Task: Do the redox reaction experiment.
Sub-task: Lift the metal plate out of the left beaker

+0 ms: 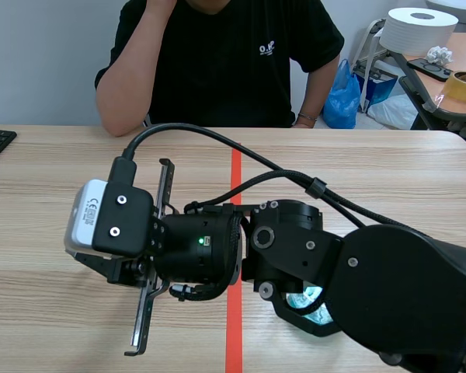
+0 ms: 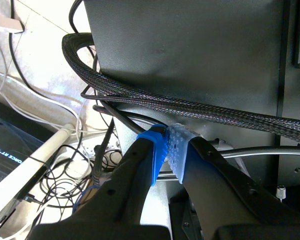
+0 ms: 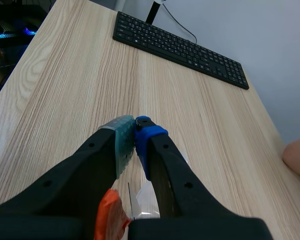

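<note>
Two pincers, both narrow: pads pressed tip to tip, nothing clamped between them. Right gripper (image 3: 135,127) low over the wooden table (image 3: 65,75), aimed along the boards toward a black keyboard (image 3: 180,47) well ahead. Clear beaker seen in the gap behind the right fingertips, under the gripper; contact, long axis and heading not discernible. Left gripper (image 2: 166,137) off the table, tips just beside a braided cable (image 2: 190,107) below a black housing (image 2: 190,45). Person (image 1: 217,62) seated across the table
</note>
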Available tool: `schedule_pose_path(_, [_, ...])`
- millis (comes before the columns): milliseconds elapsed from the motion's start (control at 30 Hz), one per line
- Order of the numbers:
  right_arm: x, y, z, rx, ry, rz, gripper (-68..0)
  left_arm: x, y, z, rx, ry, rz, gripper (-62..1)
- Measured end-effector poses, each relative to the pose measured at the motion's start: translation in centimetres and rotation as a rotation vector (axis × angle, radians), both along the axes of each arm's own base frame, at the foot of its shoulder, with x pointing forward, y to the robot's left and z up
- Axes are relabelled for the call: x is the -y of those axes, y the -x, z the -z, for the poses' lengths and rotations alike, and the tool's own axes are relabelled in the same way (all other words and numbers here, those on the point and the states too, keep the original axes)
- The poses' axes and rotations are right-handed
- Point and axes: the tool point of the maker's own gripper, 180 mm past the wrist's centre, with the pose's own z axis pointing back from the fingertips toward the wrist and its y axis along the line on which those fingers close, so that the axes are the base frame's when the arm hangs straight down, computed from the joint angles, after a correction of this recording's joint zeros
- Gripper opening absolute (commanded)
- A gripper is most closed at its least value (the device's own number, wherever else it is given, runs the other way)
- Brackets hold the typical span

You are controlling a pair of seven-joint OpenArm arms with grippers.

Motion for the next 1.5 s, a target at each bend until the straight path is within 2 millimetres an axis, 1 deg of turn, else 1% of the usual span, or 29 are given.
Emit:
schedule_pose_path(233, [-0.1, 0.1, -0.2, 0.004, -0.005, -0.003, -66.9, 0.0, 0.0, 0.0, 0.000, 0.000, 0.000, -56.7])
schedule_pose_path(367, [-0.6, 0.5, -1.8, 0.027, -0.035, -0.017, -66.9, 0.0, 0.0, 0.0, 0.000, 0.000, 0.000, -56.7])
schedule_pose_path(467, [-0.9, 1.0, -4.0, 0.030, -0.078, -0.024, -66.9, 0.0, 0.0, 0.0, 0.000, 0.000, 0.000, -56.7])
schedule_pose_path(600, [-0.7, 1.6, -7.2, 0.016, -0.138, -0.029, -66.9, 0.0, 0.0, 0.0, 0.000, 0.000, 0.000, -56.7])
schedule_pose_path(700, [-0.1, 1.0, -10.0, -0.009, -0.198, 0.001, -66.9, 0.0, 0.0, 0.0, 0.000, 0.000, 0.000, -56.7])
schedule_pose_path(733, [0.1, 0.6, -11.1, -0.016, -0.225, 0.015, -66.9, 0.0, 0.0, 0.0, 0.000, 0.000, 0.000, -56.7])
schedule_pose_path(833, [0.9, -0.5, -13.7, -0.035, -0.259, 0.047, -66.9, 0.0, 0.0, 0.0, 0.000, 0.000, 0.000, -56.7])
schedule_pose_path(1033, [2.3, -1.9, -17.1, -0.079, -0.305, 0.099, -66.9, 0.0, 0.0, 0.0, 0.000, 0.000, 0.000, -56.7])
schedule_pose_path(1133, [2.9, -2.1, -18.7, -0.091, -0.334, 0.112, -66.9, 0.0, 0.0, 0.0, 0.000, 0.000, 0.000, -56.7])
schedule_pose_path(1267, [3.8, -1.6, -21.6, -0.102, -0.401, 0.102, -66.9, 0.0, 0.0, 0.0, 0.000, 0.000, 0.000, -56.7])
schedule_pose_path(1367, [4.3, -1.1, -23.3, -0.111, -0.436, 0.089, -66.9, 0.0, 0.0, 0.0, 0.000, 0.000, 0.000, -56.7])
schedule_pose_path(1500, [5.0, -0.7, -24.9, -0.107, -0.465, 0.083, -66.9, 0.0, 0.0, 0.0, 0.000, 0.000, 0.000, -56.7])
